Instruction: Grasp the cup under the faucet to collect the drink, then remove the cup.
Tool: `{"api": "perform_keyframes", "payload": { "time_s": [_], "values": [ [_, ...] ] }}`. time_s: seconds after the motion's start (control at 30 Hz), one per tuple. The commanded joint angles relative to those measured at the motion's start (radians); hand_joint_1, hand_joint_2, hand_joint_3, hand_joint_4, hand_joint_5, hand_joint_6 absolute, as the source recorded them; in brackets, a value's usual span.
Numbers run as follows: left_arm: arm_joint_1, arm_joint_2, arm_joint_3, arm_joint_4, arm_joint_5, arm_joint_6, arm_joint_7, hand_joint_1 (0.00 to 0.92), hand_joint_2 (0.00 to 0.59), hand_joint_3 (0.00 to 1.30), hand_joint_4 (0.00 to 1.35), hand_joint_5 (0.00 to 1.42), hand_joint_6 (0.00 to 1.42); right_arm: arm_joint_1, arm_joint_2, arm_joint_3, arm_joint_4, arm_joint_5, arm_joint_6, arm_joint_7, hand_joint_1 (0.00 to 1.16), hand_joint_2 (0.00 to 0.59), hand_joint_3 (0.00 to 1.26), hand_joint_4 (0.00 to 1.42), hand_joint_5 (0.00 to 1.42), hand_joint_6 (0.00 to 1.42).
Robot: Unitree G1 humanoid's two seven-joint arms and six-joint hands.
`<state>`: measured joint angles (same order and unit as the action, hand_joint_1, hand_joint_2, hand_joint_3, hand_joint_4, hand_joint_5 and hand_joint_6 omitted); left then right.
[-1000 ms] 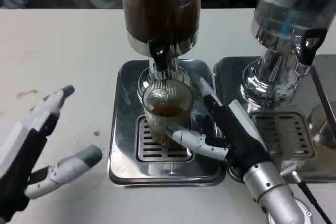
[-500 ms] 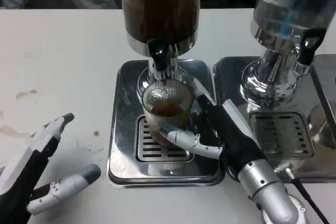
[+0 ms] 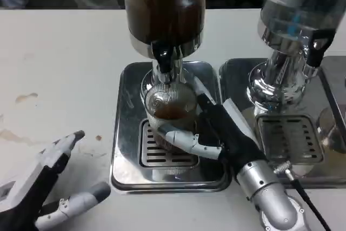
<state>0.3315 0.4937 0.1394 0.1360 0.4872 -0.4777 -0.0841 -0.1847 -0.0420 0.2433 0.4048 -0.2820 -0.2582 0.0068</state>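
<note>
A ribbed clear cup with brown drink in its bottom stands on the drip grate under the black faucet of the brown drink dispenser. My right hand is open around the cup from the right, thumb across its front and fingers behind it. My left hand lies open on the table at the lower left, far from the cup, holding nothing.
The cup's steel drip tray sits mid-table. A second dispenser with clear liquid stands to the right on its own tray. Brown stains mark the white table at left.
My right hand has moved slightly left around the cup, thumb sliding left across its front. My left hand has sunk lower toward the table.
</note>
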Motion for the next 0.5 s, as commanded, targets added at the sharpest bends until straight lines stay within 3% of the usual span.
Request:
{"api": "perform_keyframes", "payload": {
  "time_s": [0.03, 0.5],
  "values": [
    [-0.001, 0.021, -0.012, 0.012, -0.004, 0.015, 0.017, 0.0, 0.036, 0.0, 0.0, 0.0, 0.0, -0.022, 0.021, -0.002, 0.043, 0.013, -0.049, -0.019, 0.69, 0.196, 0.0, 0.0, 0.0, 0.0],
    [0.011, 0.023, -0.015, 0.004, -0.019, 0.026, 0.013, 0.0, 0.03, 0.0, 0.0, 0.0, 0.0, -0.025, 0.065, 0.007, 0.123, 0.004, -0.132, -0.075, 0.77, 0.181, 0.0, 0.0, 0.0, 0.0]
  ]
}}
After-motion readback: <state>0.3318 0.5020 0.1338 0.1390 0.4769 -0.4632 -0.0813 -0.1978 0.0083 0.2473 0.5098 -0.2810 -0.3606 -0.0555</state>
